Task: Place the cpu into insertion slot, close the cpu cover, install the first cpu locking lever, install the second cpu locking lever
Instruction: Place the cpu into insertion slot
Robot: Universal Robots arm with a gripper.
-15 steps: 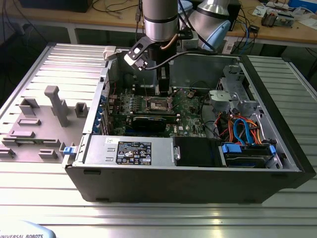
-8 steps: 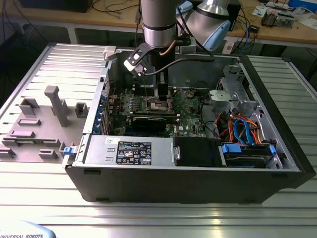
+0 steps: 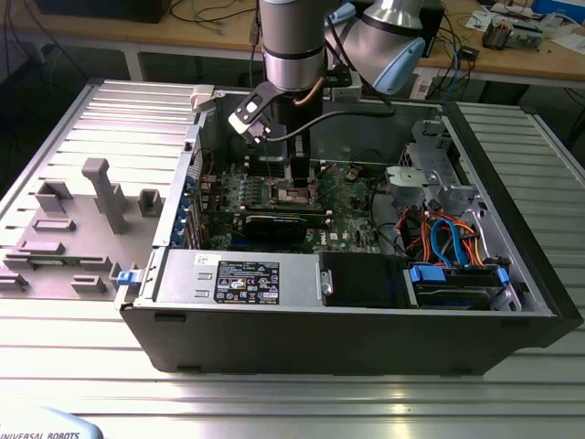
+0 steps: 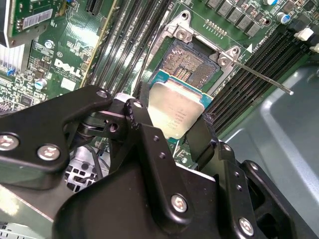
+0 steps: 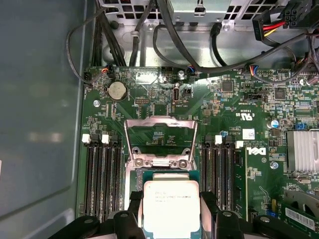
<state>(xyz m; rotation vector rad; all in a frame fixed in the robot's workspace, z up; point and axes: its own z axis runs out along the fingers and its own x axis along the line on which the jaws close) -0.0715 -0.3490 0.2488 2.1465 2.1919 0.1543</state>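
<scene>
Gripping the cpu by two opposite edges, the gripper has its black fingers clamped on the chip. It sits over the insertion slot, mid-motherboard, between the memory slot banks. Chip hides the slot's near half; contact with it, cannot tell. The cpu cover stands raised at the slot's far edge. One locking lever sticks out free. First wrist view cuts off the chip's near edge. In the exterior view the socket shows just below the fingertips.
</scene>
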